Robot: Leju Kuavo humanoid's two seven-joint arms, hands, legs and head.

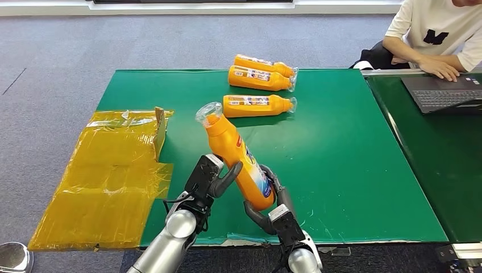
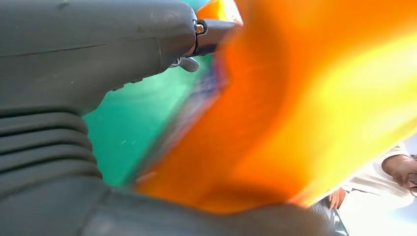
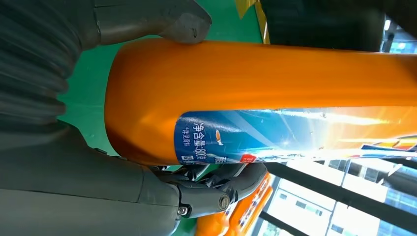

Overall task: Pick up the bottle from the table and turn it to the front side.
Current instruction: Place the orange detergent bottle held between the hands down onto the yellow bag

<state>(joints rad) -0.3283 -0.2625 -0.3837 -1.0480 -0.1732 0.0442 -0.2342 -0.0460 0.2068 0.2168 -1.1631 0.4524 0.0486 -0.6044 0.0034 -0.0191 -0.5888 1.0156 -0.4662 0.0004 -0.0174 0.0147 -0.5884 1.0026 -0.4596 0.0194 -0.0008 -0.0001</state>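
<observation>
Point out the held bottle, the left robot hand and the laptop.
held bottle [image 1: 241, 159]: head view, on its orange body.
left robot hand [image 1: 213, 176]: head view, on the hand's middle.
laptop [image 1: 446, 96]: head view, on its keyboard.

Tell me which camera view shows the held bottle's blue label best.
The right wrist view: the blue label fills the picture's middle, sharp enough to show its print, on the held bottle in the right hand. The head view shows it as a thin strip along the bottle's side. The left wrist view gives a blurred blue smear.
</observation>
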